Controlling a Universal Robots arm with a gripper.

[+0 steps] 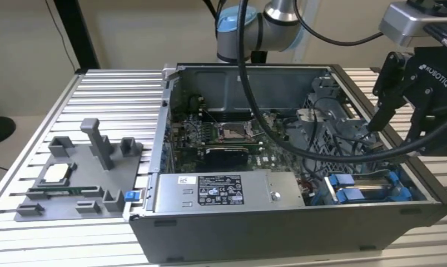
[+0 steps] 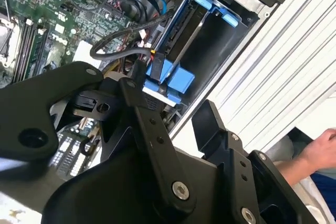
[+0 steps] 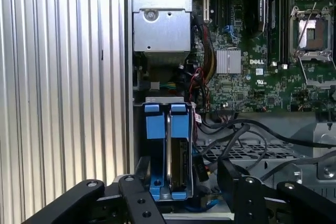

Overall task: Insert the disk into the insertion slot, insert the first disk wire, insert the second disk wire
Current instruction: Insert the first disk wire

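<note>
from my station i read the gripper (image 3: 178, 182) as spread wide with nothing between its pads. it hangs just above the disk (image 3: 176, 166), one finger to each side of the blue carrier, which i take as clearance so that neither finger catches the frame.

in the exterior view the disk sits low at the exterior view's right, in the near corner of the computer case (image 1: 283, 233), beside the power supply (image 1: 223, 192). it stands on edge in the insertion slot (image 2: 220, 45), and by my judgement it is fully seated, since on edge is how the carrier's rails ride the bay's blue fittings.

a loose bunch of black wires (image 2: 121, 51) lies between the motherboard (image 3: 294, 77) and the disk's connector end, close enough to reach it. one finger is near them, apart from them. whether either wire is plugged in i cannot tell.

a person's hand (image 2: 320, 150) rests outside the case, well apart from the arm's work.
</note>
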